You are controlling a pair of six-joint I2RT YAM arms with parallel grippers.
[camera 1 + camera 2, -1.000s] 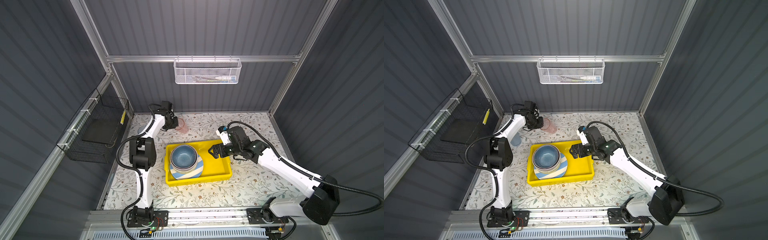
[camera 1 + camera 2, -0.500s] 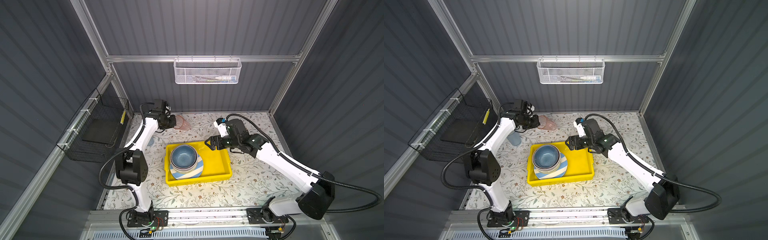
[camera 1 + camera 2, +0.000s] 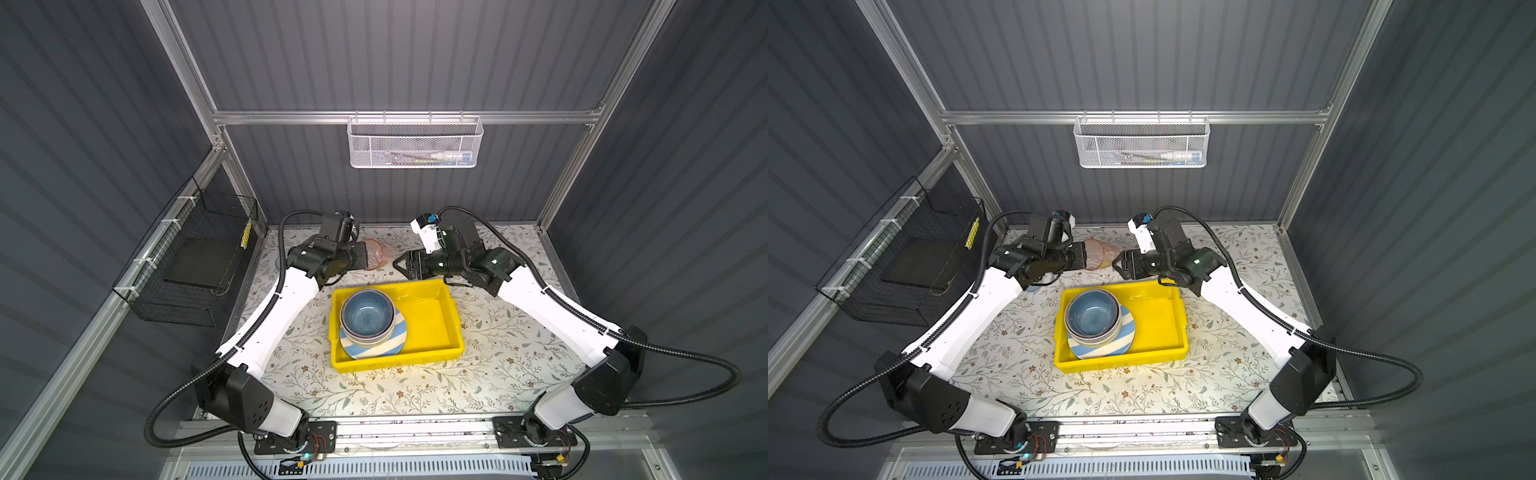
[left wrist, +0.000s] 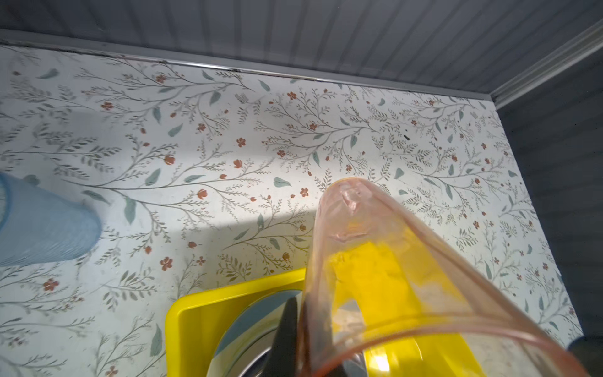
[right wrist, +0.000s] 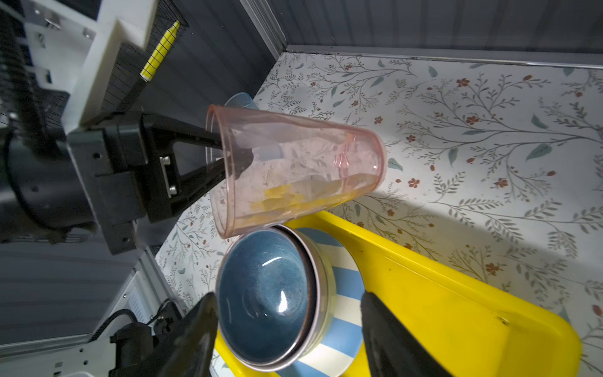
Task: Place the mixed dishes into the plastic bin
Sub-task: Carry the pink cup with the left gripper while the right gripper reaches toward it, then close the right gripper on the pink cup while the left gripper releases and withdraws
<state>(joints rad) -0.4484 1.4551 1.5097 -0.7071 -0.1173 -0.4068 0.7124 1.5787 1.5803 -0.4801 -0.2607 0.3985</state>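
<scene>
The left gripper pinches the rim of the pink tumbler, one finger inside the cup and one outside. The cup juts out on its side, base leading, above the table just behind the far wall of the yellow bin. The right gripper faces the cup's base from close by, jaws apart and empty, apparently placed to take or steady it. In the bin, a blue bowl sits nested in a paler bowl on the striped plate. The stack is crowded to one end, leaving bare floor for the tumbler. A blue tumbler waits on the table outside the bin.
</scene>
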